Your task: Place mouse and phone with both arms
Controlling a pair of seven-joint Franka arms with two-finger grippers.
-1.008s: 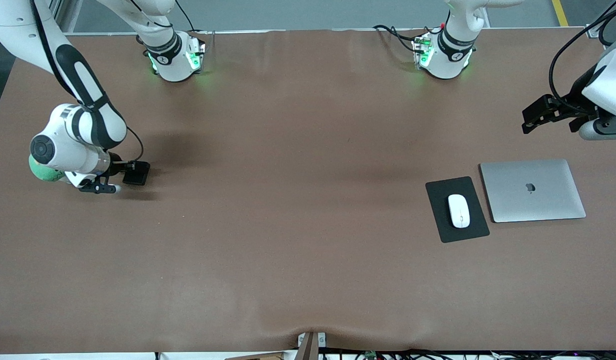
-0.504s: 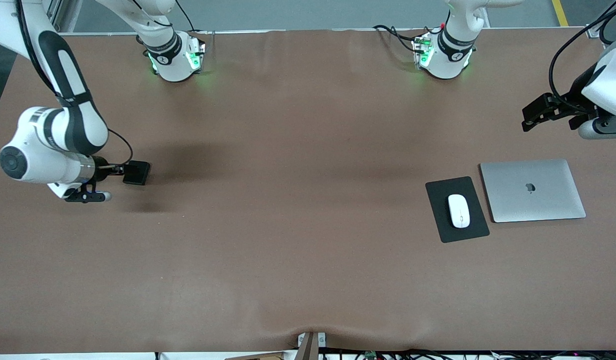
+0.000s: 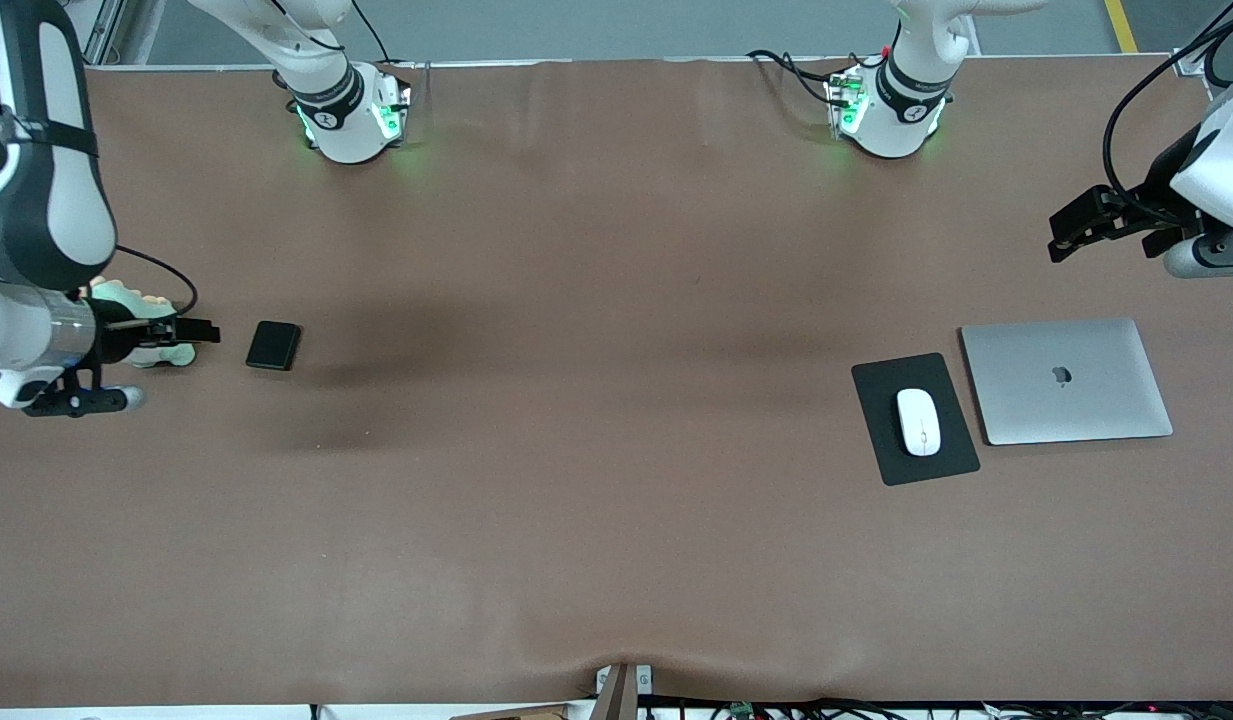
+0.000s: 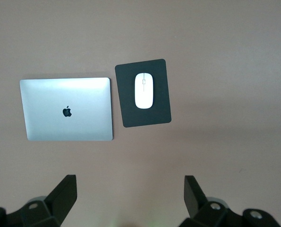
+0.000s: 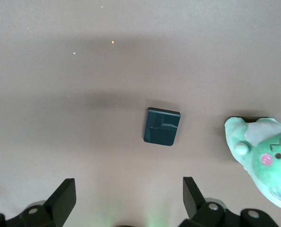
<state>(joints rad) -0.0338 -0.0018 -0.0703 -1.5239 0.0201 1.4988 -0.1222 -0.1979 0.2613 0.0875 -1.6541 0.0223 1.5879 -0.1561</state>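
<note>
The mouse [image 3: 918, 421] lies lengthwise in the middle of a black mat [image 3: 881, 450], which sits just beside a closed silver laptop [image 3: 1066, 380] at the mat's 3 o'clock in the front view. This looks like a tidy desk layout with the mouse already placed. At the 9 o'clock end of the brown surface [image 3: 596, 450], a little farther from the front camera, the phone [image 3: 273, 345] lies flat and alone, touched by nothing and apparently set down too. A pale green plush toy [image 3: 126, 297] rests near it, at the phone's 9 o'clock.

The right hand [image 5: 128, 184] is rising well above the surface beside the toy, fingers spread wide and empty, its forearm roughly level and pointing toward the phone. The left hand [image 4: 129, 183] hangs high over the surface at the laptop's 12 o'clock, also wide open and holding nothing, its camera looking down on the mouse. Both arms appear to be done.
</note>
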